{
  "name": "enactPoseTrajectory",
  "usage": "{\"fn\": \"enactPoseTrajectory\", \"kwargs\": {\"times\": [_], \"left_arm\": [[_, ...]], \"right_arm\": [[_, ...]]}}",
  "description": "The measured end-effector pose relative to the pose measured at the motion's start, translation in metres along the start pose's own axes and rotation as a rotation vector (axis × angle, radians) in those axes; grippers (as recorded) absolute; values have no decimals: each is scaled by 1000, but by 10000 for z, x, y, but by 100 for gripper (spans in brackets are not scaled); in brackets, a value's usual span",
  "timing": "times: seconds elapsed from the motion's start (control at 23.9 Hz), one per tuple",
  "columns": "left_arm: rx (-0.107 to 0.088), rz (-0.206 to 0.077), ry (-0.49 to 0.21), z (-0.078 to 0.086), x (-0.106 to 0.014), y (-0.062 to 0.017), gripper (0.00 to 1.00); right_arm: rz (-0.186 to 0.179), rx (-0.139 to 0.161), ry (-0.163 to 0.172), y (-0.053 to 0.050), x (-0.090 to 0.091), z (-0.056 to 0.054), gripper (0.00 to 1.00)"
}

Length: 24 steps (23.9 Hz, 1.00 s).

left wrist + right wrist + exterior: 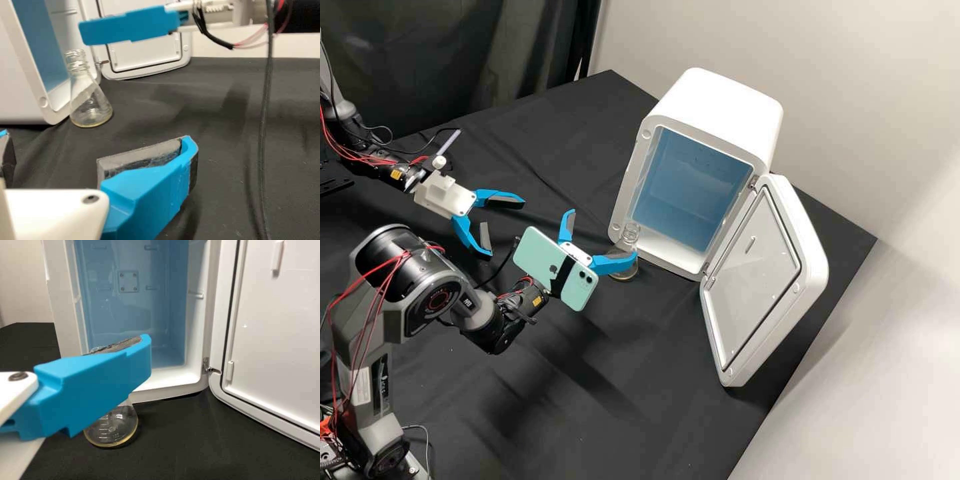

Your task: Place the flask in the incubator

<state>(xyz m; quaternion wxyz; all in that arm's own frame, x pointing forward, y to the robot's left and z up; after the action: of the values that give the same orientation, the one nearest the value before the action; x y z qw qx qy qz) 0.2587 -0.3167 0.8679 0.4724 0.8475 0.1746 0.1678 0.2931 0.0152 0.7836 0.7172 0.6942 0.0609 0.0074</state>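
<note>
Centrally, a glass flask (629,235) is shown upright on the black bench (620,373), its long axis vertical and its open mouth pointing straight up. It is placed just outside the white incubator (720,100), at about 7 o'clock of the blue-lined opening. The door (760,280) is seen swung fully open at 4 o'clock of the opening.

The right gripper (603,235), on the arm carrying a pale green phone (557,270), is spread wide and nothing is held in it. One of its fingers is laid across the front of the flask's base; whether contact is made cannot be told.

The left gripper (505,225) is likewise spread wide and empty, at about 9 o'clock of the flask and well apart from it.
</note>
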Motion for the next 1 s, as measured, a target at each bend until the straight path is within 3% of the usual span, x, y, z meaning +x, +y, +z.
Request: {"fn": "enactPoseTrajectory", "kwargs": {"times": [0.29, 0.42, 0.75, 1.0], "left_arm": [[1, 0, -1, 1, 4, 1, 100], [1, 0, -1, 1, 4, 1, 100], [1, 0, -1, 1, 4, 1, 100], [1, 0, -1, 1, 4, 1, 100]], "right_arm": [[-85, -94, -3, -245, -4, 34, 100], [-130, -112, -15, -374, 5, 80, 100], [-221, -113, -26, -691, 139, 180, 100], [-241, -112, -36, -808, 249, 264, 100]]}}
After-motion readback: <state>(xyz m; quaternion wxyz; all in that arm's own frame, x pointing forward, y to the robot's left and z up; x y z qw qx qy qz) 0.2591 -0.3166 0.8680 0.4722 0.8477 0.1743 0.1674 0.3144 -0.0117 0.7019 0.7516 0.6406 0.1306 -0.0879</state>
